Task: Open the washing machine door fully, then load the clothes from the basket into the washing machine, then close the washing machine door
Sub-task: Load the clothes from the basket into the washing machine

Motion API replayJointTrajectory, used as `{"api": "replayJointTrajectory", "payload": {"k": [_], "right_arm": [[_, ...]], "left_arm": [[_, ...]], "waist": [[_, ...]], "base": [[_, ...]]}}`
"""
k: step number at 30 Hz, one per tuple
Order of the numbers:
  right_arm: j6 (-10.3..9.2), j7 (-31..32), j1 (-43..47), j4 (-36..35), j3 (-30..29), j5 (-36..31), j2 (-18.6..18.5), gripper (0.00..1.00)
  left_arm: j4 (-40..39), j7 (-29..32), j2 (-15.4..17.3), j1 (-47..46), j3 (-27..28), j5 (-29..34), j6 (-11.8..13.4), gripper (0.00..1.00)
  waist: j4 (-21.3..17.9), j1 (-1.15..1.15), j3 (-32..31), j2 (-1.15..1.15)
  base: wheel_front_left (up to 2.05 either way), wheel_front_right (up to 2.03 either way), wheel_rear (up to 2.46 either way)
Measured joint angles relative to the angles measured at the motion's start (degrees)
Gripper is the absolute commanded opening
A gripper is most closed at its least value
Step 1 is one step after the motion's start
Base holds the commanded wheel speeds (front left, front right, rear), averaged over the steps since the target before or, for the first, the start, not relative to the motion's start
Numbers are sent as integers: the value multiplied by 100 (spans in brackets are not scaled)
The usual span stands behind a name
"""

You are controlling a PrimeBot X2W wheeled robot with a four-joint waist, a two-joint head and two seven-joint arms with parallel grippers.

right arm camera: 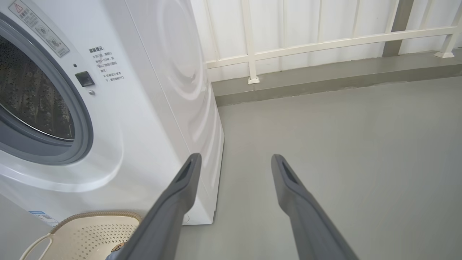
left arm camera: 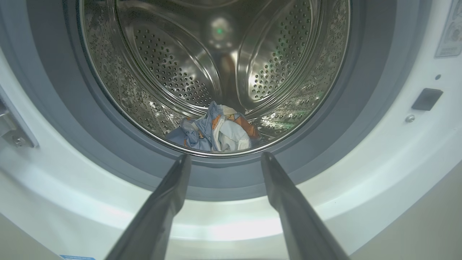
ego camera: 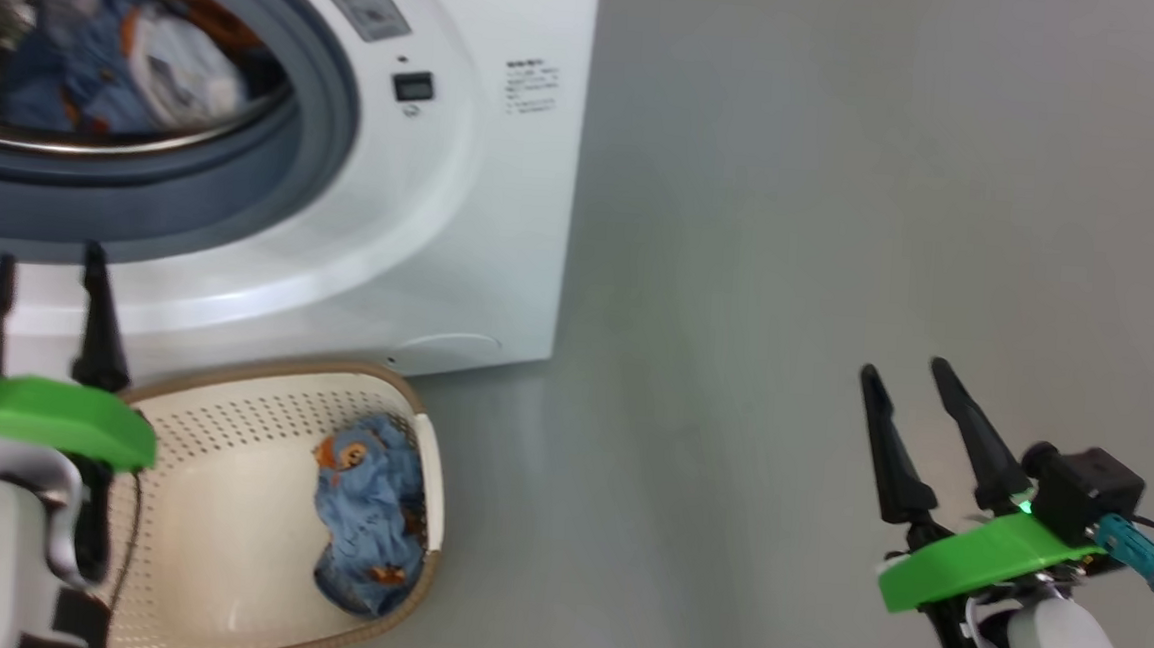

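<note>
Left gripper (ego camera: 47, 272) hangs in front of the washer (ego camera: 484, 208), just below its mouth. Fingers are spread with nothing between them, tips aimed into the drum (left arm camera: 162, 65). The washer's mouth is open and its grey ring (ego camera: 333, 139) is bare all round. Clothes (left arm camera: 220, 131), blue with orange print and a cream part, lie bunched at the drum bottom, just behind the ring. Basket (ego camera: 225, 503) sits on the floor (ego camera: 846, 180) close against the washer's front; can't tell if they touch. A blue garment (ego camera: 370, 512) lies crumpled in it, toward the washer's right corner. Right gripper (ego camera: 905, 369) hovers over the floor well right of the washer, fingers spread, empty.
</note>
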Motion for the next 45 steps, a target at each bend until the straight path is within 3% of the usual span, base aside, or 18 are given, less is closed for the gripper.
{"api": "replayJointTrajectory", "payload": {"k": [31,45], "right_arm": [[0,0,1090,-23,-331,14,-243,100],[0,0,1110,-60,-398,14,-241,100]], "left_arm": [[-1376,0,-557,2483,-203,138,0,100],[-1626,0,-645,2655,-129,143,0,100]], "waist": [[655,0,-1162,0],[683,0,-1120,0]], "base": [[0,0,0],[0,0,0]]}}
